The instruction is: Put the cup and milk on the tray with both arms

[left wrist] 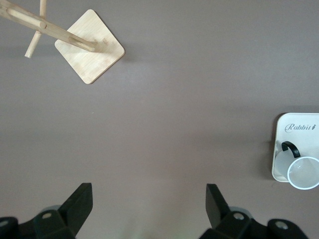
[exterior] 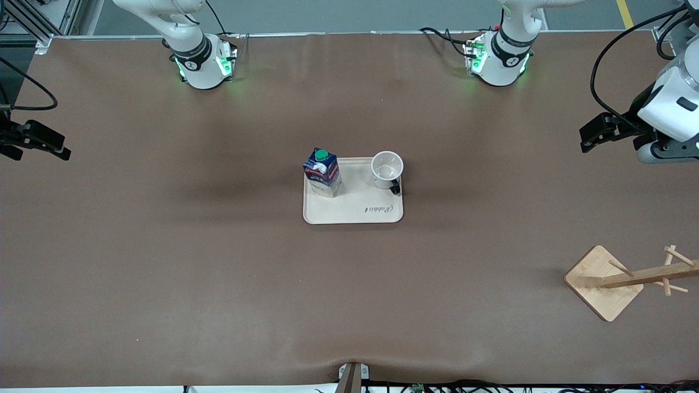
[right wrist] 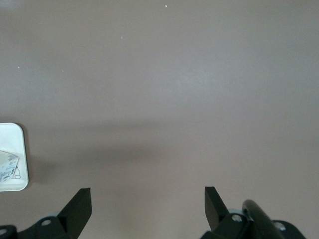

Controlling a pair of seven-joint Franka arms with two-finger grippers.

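The cream tray (exterior: 355, 210) lies at the table's middle. The dark-blue milk carton (exterior: 322, 172) with a green cap stands upright on it, at the corner toward the right arm's end. The white cup (exterior: 387, 170) stands upright on the corner toward the left arm's end, its black handle toward the front camera. My left gripper (exterior: 611, 143) is open and empty, up over bare table at the left arm's end. My right gripper (exterior: 35, 153) is open and empty over the right arm's end. The left wrist view shows the open left gripper (left wrist: 148, 199), the cup (left wrist: 303, 172) and the tray (left wrist: 294, 124). The right wrist view shows the open right gripper (right wrist: 148, 201), a tray corner (right wrist: 12, 134) and a bit of the carton (right wrist: 7, 167).
A wooden peg rack on a square base (exterior: 603, 281) stands near the front camera at the left arm's end; it also shows in the left wrist view (left wrist: 89, 47). The brown table (exterior: 218, 262) lies around the tray. Both arm bases stand along the table's edge farthest from the front camera.
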